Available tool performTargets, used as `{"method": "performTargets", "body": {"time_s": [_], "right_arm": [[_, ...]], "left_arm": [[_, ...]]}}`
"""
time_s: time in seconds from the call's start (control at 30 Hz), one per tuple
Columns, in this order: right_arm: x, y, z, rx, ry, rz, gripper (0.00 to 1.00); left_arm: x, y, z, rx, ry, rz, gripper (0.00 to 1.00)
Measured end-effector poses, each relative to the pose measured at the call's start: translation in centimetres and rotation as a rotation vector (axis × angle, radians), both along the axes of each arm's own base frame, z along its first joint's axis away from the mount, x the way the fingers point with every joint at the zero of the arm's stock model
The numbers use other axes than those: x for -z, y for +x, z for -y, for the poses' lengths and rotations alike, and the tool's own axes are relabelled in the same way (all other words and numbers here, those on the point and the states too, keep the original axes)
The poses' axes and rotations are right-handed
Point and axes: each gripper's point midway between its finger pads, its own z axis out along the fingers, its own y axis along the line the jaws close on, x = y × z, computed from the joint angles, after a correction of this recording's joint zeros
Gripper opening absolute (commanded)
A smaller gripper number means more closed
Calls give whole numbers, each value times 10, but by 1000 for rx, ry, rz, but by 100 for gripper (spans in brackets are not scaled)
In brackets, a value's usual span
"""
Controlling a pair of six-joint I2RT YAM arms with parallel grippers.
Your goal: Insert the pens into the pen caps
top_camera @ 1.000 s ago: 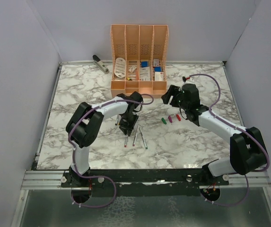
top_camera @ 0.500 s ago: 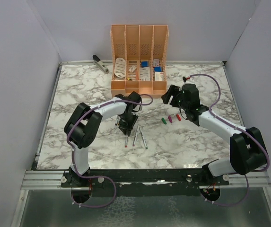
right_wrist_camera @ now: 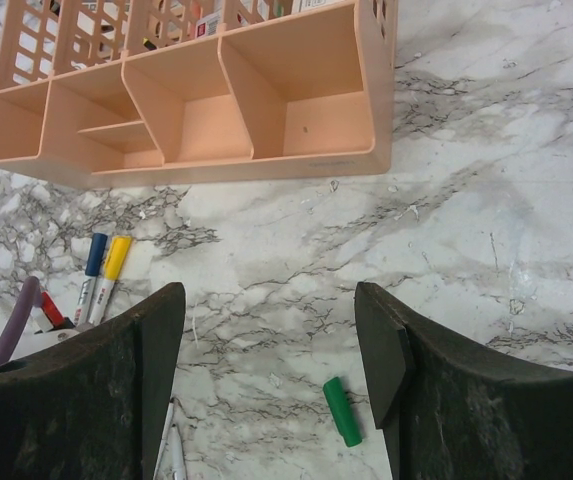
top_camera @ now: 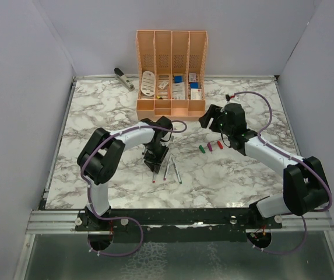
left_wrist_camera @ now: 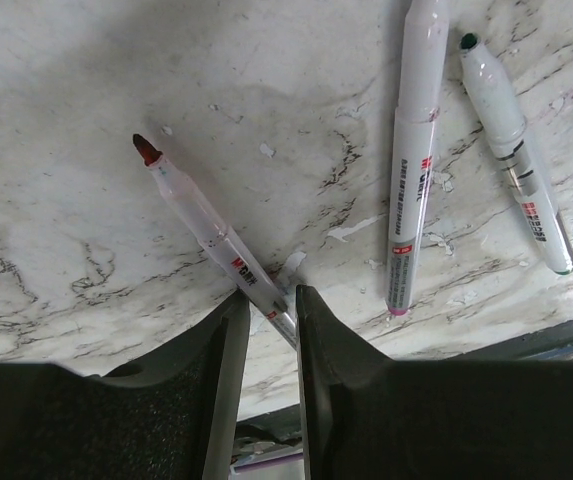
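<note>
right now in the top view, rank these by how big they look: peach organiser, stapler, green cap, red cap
1. peach organiser, by far the largest
2. stapler
3. green cap and red cap: both tiny and alike in size, so no ranking between them

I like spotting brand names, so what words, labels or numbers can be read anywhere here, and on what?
No text reads clearly anywhere.
On the red-tipped pen: a small red logo, blurred.
On the purple-ended pen: a dark line of print and a red logo, blurred.
On the green-tipped pen: a red logo, blurred.
In the peach organiser: labels on the items, too small.
</note>
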Motion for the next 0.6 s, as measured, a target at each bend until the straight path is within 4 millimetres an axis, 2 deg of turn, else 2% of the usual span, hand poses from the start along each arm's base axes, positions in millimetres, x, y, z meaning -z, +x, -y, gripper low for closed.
{"method": "performTargets", "body": {"time_s": [0.47,0.6], "right_arm": [[2,-1,0,0,-3,-7,69],[3,-2,1,0,-6,-14,69]], "left_arm": [[1,-2,1,4,41,-63,29],[1,-1,1,6,52,-78,25]]}}
